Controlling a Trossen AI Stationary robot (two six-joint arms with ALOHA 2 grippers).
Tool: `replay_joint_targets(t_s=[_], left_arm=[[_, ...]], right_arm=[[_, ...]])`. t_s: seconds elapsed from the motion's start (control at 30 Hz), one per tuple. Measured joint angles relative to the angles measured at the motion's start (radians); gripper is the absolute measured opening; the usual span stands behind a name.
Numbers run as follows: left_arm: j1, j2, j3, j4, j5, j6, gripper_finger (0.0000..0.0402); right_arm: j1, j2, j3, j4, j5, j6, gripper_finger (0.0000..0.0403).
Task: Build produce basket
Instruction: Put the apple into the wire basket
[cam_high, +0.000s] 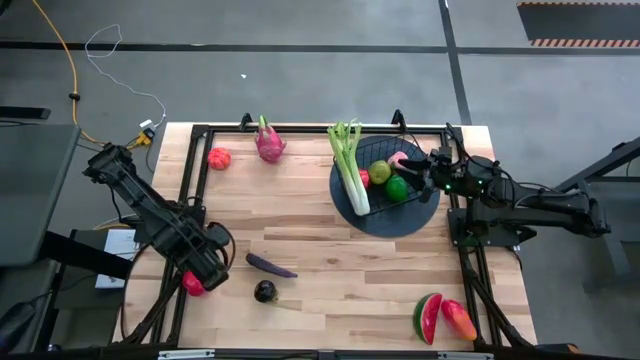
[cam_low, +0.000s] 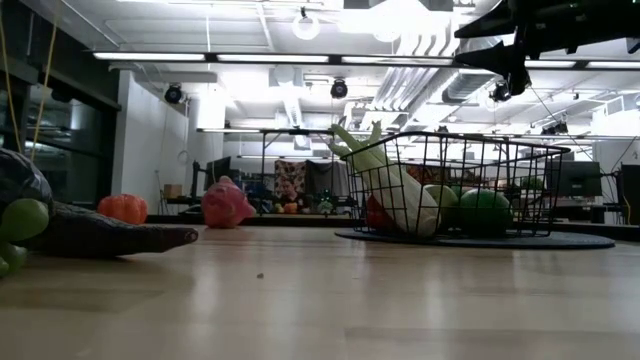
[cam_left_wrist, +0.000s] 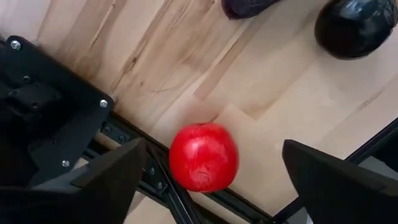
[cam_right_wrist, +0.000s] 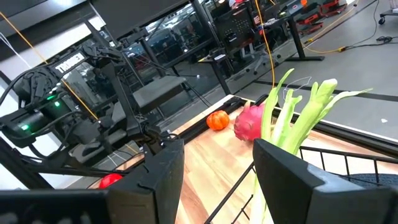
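The black wire basket (cam_high: 385, 182) sits on a dark round mat and holds the celery (cam_high: 349, 160), whose leafy end juts over the far rim, plus green, red and pink fruits. My right gripper (cam_right_wrist: 217, 149) is open and empty, hovering at the basket's right rim (cam_high: 420, 172). My left gripper (cam_left_wrist: 214, 149) is open above a red round fruit (cam_left_wrist: 203, 157) at the table's left edge (cam_high: 192, 283); its fingers are still well above the fruit. The fruit rests on the wood beside the black frame rail.
On the table lie a purple eggplant (cam_high: 270, 265), a dark round fruit (cam_high: 265, 291), a watermelon slice (cam_high: 428, 317) and a mango (cam_high: 458, 320) near the near edge, and a dragon fruit (cam_high: 269, 142) and a red-orange fruit (cam_high: 219, 157) at the far edge.
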Motion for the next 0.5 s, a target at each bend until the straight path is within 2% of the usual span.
replay_joint_targets(t_s=[0.1, 0.5], left_arm=[[0.000, 0.000, 0.000, 0.007, 0.005, 0.008, 0.0396], [-0.014, 0.000, 0.000, 0.058, 0.070, -0.069, 0.0390]], right_arm=[[0.000, 0.000, 0.000, -0.001, 0.000, 0.000, 0.0181], [0.000, 0.000, 0.000, -0.026, 0.000, 0.000, 0.0181]])
